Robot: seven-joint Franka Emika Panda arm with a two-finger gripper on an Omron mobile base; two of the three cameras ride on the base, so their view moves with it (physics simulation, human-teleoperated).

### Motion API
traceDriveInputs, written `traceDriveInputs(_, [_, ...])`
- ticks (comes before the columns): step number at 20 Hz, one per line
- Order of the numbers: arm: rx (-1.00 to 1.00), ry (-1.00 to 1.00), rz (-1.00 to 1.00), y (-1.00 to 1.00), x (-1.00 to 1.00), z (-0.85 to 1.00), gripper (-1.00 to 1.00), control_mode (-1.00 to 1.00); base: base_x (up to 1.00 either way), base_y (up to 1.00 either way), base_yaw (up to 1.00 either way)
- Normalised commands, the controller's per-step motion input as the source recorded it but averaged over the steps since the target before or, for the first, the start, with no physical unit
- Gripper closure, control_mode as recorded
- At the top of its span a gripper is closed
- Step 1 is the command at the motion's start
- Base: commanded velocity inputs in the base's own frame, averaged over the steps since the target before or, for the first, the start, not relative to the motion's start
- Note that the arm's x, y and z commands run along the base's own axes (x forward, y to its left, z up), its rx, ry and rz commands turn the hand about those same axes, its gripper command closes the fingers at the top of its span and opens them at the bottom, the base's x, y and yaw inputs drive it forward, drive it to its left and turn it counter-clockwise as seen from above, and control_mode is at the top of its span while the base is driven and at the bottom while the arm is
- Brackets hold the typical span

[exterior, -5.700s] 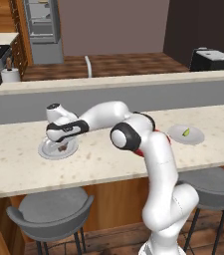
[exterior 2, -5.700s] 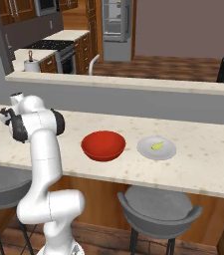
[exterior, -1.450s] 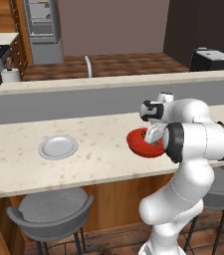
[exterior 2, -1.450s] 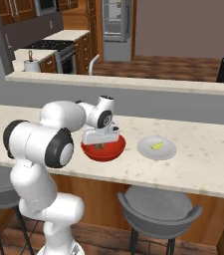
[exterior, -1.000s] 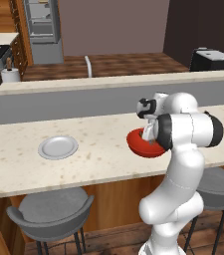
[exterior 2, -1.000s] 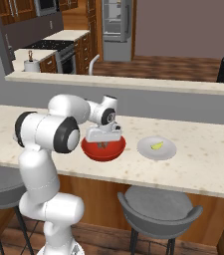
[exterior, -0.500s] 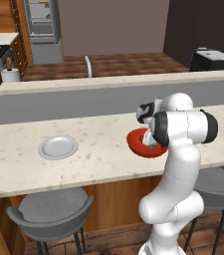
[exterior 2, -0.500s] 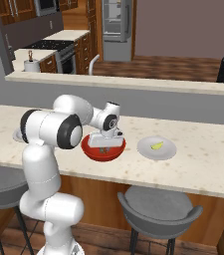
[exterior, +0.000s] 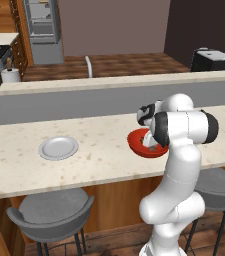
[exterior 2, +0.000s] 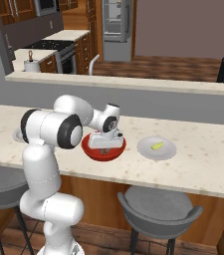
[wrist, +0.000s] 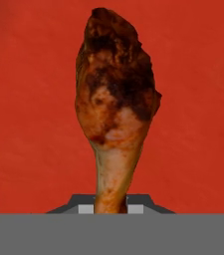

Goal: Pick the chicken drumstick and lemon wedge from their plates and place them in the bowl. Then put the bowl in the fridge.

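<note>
The gripper point(exterior 2: 102, 148) sat low inside the red bowl point(exterior 2: 103, 149), its tips pinching the thin bone end of the chicken drumstick point(wrist: 114, 107), which looked light, stiff and probably greasy, so that narrow shank seemed a better hold than the rounded meaty end.

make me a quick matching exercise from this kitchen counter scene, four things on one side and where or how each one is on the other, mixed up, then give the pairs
Things:
1. chicken drumstick
2. lemon wedge
3. bowl
4. bare plate

Places or states:
A. on the counter with the hand lowered into it
B. lying on a light-grey plate to the right of the bowl in the right base view
C. with its thin end at the gripper, red bowl behind it
D. holding nothing, off to the left in the left base view

Pairs: 1-C, 2-B, 3-A, 4-D
</note>
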Motion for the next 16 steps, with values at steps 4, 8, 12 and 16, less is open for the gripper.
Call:
traceDriveInputs(4, [0.01, 0.0, -0.01, 0.0, 0.03, -0.09, 1.0, -1.0, 0.0, 0.0, 0.0])
traceDriveInputs(8, [0.0, 0.0, -0.01, 0.0, 0.0, -0.14, -1.0, -1.0, 0.0, 0.0, 0.0])
traceDriveInputs(12, [0.0, -0.01, -0.03, -0.13, -0.05, 0.05, -1.0, -1.0, 0.0, 0.0, 0.0])
traceDriveInputs(16, [0.0, 0.0, -0.13, -0.2, -0.05, 0.24, -1.0, -1.0, 0.0, 0.0, 0.0])
